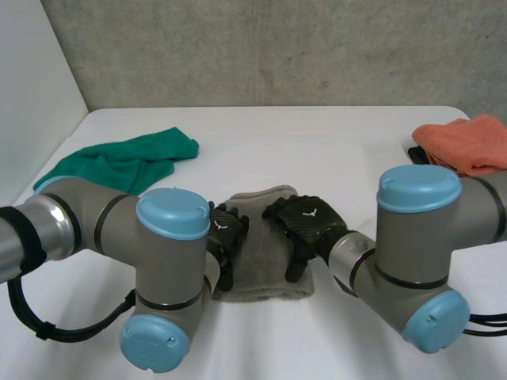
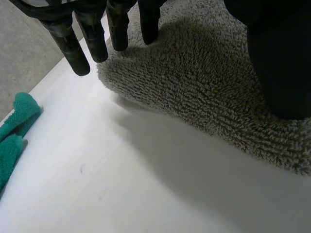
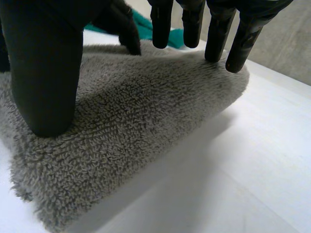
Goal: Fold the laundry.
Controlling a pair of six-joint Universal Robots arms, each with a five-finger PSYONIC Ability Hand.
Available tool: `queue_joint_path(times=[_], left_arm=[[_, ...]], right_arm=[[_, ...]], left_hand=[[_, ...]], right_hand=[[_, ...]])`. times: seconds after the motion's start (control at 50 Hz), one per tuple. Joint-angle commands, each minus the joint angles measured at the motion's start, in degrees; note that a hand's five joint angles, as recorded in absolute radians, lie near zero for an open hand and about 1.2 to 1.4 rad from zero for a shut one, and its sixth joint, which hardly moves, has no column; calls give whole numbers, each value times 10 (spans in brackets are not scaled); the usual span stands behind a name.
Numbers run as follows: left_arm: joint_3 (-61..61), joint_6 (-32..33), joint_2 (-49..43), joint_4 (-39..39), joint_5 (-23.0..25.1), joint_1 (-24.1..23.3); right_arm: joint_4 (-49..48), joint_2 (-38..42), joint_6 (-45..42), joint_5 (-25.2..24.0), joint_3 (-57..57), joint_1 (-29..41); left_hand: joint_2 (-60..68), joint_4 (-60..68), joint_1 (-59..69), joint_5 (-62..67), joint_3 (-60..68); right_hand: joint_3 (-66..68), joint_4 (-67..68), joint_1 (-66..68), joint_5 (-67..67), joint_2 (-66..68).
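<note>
The folded grey towel (image 1: pixel 265 257) lies mid-surface (image 1: pixel 317 150). The left hand (image 1: pixel 226 236) and right hand (image 1: pixel 307 223) rest on opposite edges, fingers straight and unclenched, apparently pressing the fold flat.

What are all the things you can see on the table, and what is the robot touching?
grey towel: 1, grey, folded, middle of the table near the robot
green towel: 1, green, crumpled, far left of the table
orange towel: 1, orange, far right edge of the table
black object: 1, black, peeking out from under the orange towel; cannot tell what it is
table: 1, white, under everything
wall: 1, grey, behind the table
left arm: 1, grey with light-blue caps
right arm: 1, grey with light-blue caps
left robot hand: 1, black, fingers straight, on the grey towel's left edge
right robot hand: 1, black, fingers straight, on the grey towel's right side
</note>
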Motion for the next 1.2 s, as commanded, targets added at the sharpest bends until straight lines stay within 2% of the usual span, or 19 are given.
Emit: queue_joint_path(times=[0.02,0.18,0.28,0.42,0.44,0.56,0.64,0.74,1.0,1.2], left_arm=[[-5,-3,17,0,5,1],[-5,-9,63,4,10,-1],[3,-10,113,6,36,-2],[11,-22,193,3,116,8],[14,-29,203,1,147,15],[15,-86,220,-8,252,62],[17,-132,221,-16,277,88],[17,-163,220,-16,278,105],[6,-167,212,-16,279,108],[6,-166,213,-16,278,106]], right_arm=[[1,30,-69,42,-12,4],[-2,-12,-100,66,3,1],[-49,-96,-88,108,57,-1],[-91,-146,-56,118,155,19],[-110,-145,-54,119,178,37],[-203,-124,-53,144,217,79],[-240,-90,-60,167,215,85],[-256,-61,-61,170,207,86],[-291,1,-95,170,172,92],[-283,5,-105,173,169,98]], left_hand=[[-17,-17,-12,-25,-20],[-17,-17,-12,-25,-20],[-17,-17,-12,-25,-20],[-17,-17,-12,-25,-20],[-17,-17,-12,-25,-20],[-17,-17,-12,-25,-20],[-17,-17,-12,-25,-20],[-15,-15,-10,-23,-18],[-15,-15,-10,-23,-18],[-17,-17,-11,-25,-20]], right_hand=[[-20,-35,-17,-39,-27],[-20,-35,-17,-39,-27],[-20,-35,-17,-39,-27],[-20,-35,-17,-39,-27],[-20,-35,-17,-39,-27],[-20,-35,-17,-39,-27],[-20,-35,-17,-39,-27],[-20,-35,-17,-39,-27],[-20,-35,-17,-39,-27],[-20,-35,-17,-39,-27]])
